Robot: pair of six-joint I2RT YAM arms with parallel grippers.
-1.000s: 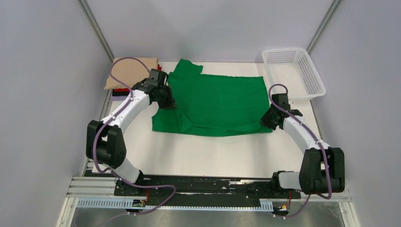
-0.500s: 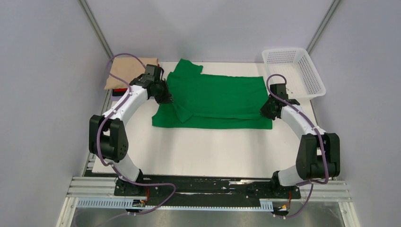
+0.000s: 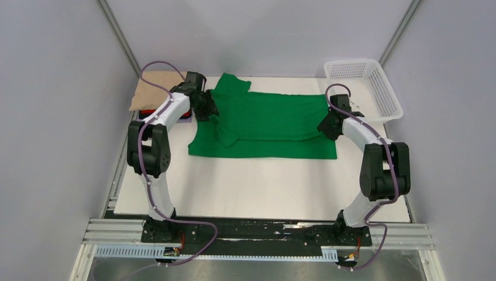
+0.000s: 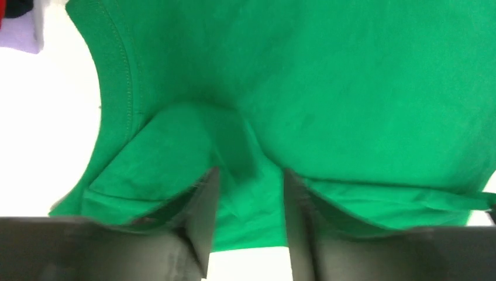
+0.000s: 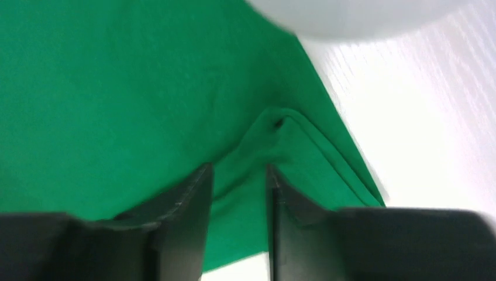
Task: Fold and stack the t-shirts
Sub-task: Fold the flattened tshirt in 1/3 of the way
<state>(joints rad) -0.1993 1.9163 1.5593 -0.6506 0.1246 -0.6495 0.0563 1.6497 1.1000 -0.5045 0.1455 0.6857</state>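
The bright green t-shirt [image 3: 269,123] lies flat across the far half of the table, its near part folded over itself along its length. My left gripper [image 3: 212,111] sits low over the shirt's left end by the sleeve. In the left wrist view the left gripper [image 4: 248,172] is open, with a loose ridge of green cloth [image 4: 351,88] lying between the fingers. My right gripper [image 3: 324,127] is at the shirt's right end. In the right wrist view it [image 5: 240,170] is open over a folded corner of the cloth [image 5: 281,126]. A folded beige t-shirt [image 3: 161,88] lies far left, on a red one [image 3: 150,111].
A white mesh basket [image 3: 365,88] stands at the far right corner, just beyond the right gripper. Metal frame posts rise at both back corners. Bare white table [image 3: 257,187] stretches between the shirt and the arm bases.
Both grippers carried the shirt's near edge away from the bases, laying it over the far part. Their jaws, shut on the cloth before, now stand apart.
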